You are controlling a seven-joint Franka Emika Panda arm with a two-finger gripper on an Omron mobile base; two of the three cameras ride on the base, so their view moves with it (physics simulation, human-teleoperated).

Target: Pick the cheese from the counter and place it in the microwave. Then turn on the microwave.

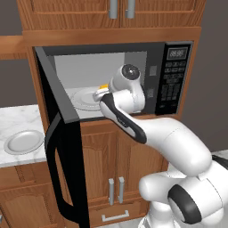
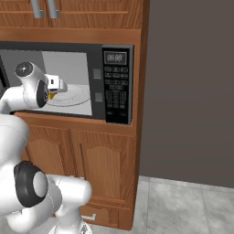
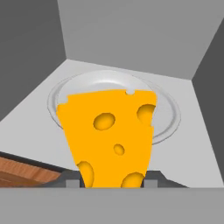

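Now, left to right: grey plate [image 1: 23, 141] sits on counter [image 1: 13, 118] near its front edge, unused. Microwave [image 1: 176, 80] door [image 1: 62, 147] hangs open. Gripper [image 3: 113, 181] half-closed on cheese [image 3: 108, 135], wedge held at narrow end, just inside cavity, above front rim of turntable [image 3: 168, 114]. You judge cheese light, stiff, smooth-sided, likely slippery; keep pinch on flat faces, low. Button panel [image 2: 116, 96] at microwave's right edge, untouched.

Kitchen: built-in microwave [image 1: 178, 75], wood cabinets [image 1: 113, 156] (marble counter [image 1: 13, 118]).
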